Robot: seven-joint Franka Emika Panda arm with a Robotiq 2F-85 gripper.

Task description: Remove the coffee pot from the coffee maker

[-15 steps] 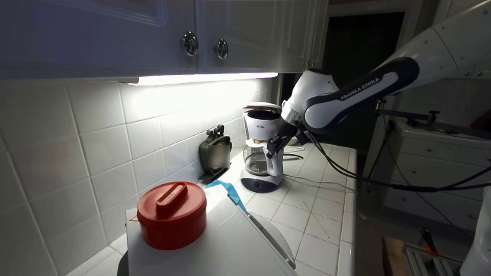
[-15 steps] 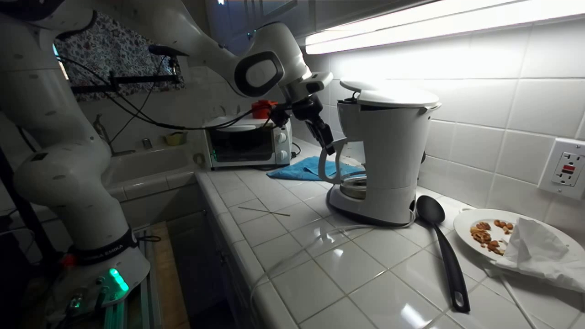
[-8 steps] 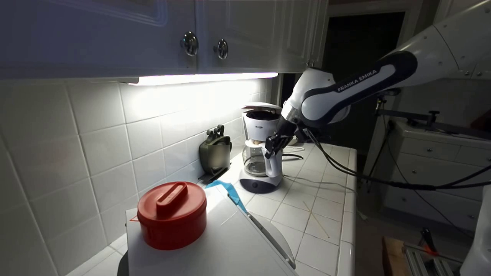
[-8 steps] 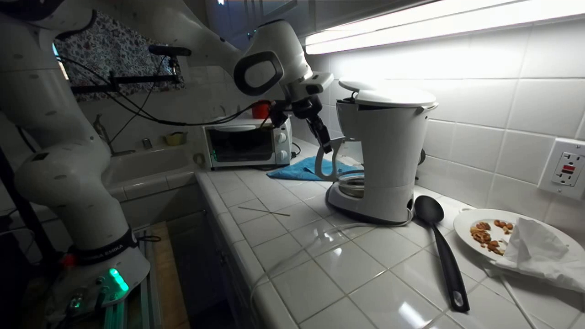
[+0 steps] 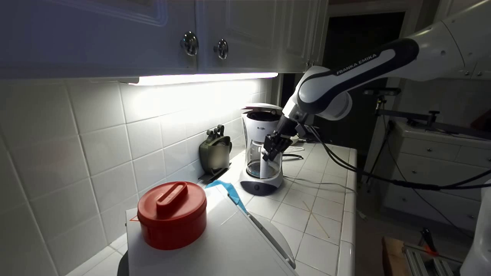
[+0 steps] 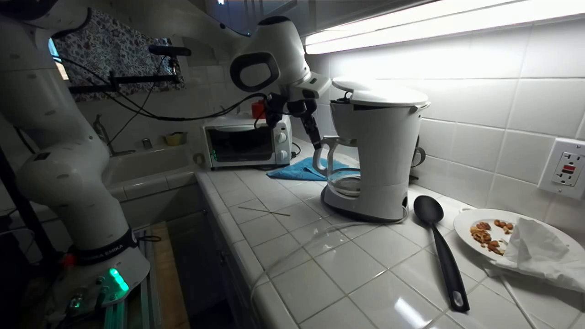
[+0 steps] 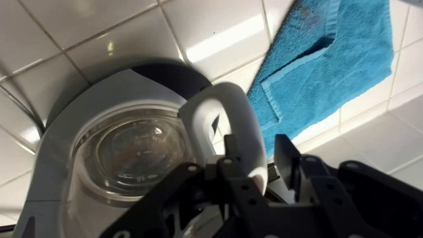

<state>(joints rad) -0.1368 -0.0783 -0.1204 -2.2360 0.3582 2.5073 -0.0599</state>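
Glass coffee pot [image 7: 142, 153]: seated in the coffee maker [image 6: 388, 141].
White plate [image 6: 463, 232]: nuts [image 6: 481, 236], visible only in an exterior view.
Fingers [image 7: 287, 158]: parted, at the pot's handle [image 7: 244, 122].

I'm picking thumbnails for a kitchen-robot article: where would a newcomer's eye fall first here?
Probably on the red container on top of the toaster oven, then the glaring light strip under the cabinets, in both exterior views. Next comes the white robot arm, its jaws parted at the handle of the coffee pot, which sits in the coffee maker. In the wrist view, a vivid blue towel lies on the tiled counter.
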